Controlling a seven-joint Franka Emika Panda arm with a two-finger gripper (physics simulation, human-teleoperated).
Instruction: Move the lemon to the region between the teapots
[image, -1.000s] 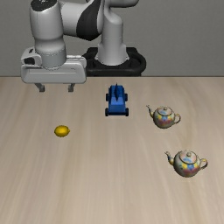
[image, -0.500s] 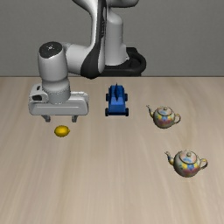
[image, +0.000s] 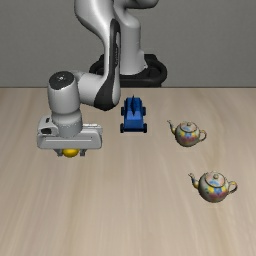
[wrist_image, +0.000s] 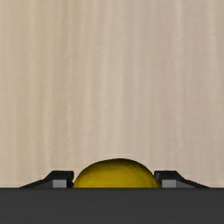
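The yellow lemon (image: 70, 153) lies on the wooden table at the exterior view's left, mostly covered by my hand. My gripper (image: 70, 150) has come down over it and grips it. In the wrist view the lemon (wrist_image: 115, 172) sits between my gripper's (wrist_image: 112, 182) two fingertips, one on each side of it. Two patterned teapots stand at the exterior view's right: one (image: 186, 132) farther back, the other (image: 213, 185) nearer the front, with bare table between them.
A blue toy car (image: 133, 114) stands on the table just to the exterior view's right of my hand, near the robot base (image: 135, 68). Bare wood (image: 130, 210) stretches across the front of the table.
My hand has dropped from above the table down onto the lemon, so the fingers now straddle it. The lemon, car and teapots have not moved.
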